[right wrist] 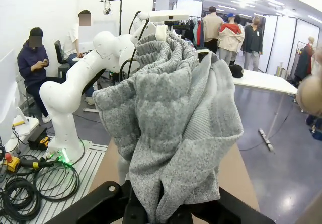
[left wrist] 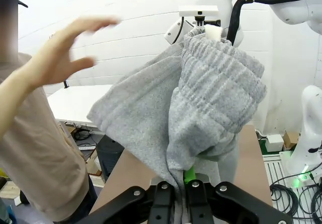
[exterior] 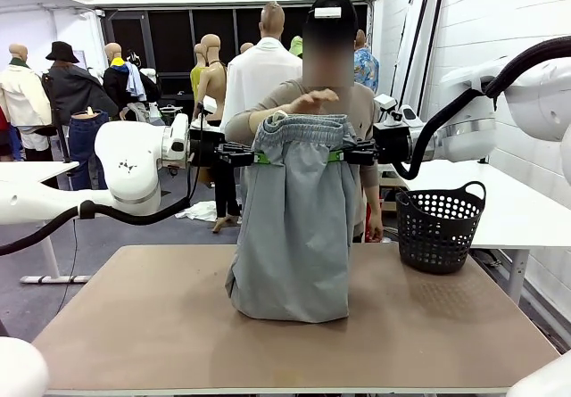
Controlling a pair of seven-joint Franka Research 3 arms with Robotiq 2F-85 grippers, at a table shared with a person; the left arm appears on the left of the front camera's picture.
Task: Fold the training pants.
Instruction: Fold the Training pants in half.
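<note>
1. Nearest the front camera: bare brown worktop (exterior: 134,326), with the bottom hem of the training pants (exterior: 294,227) resting bunched on it around the middle.
2. Above that, pants hanging upright like a curtain, waistband at the top, legs down. Held up by both sides of the waist, presumably to let the fabric drop straight and flat before laying it down for a fold. Just a guess, but hard to see another reason for lifting it that high.
3. Left hand (exterior: 239,155) clamped on the waistband's left edge, green pads pinching cloth. From the left wrist camera, fingers (left wrist: 193,191) closed narrow with grey jersey squeezed between them and the gathered elastic rising away.
4. Right hand (exterior: 355,154) doing the same on the other edge. In the right wrist view, fabric piled over the finger bases (right wrist: 166,209), so closed on the pants too, going by how the cloth wedges in.
5. Just behind the pants: person's hand (exterior: 310,102) hovering over the waistband, not clearly touching. Blurry in the left wrist view, probably gesturing or about to smooth the top.
6. Off to the right on the worktop: black perforated basket (exterior: 439,225), well apart from the pants.
7. Writing or logos: nothing readable anywhere, no tag visible on the pants.
</note>
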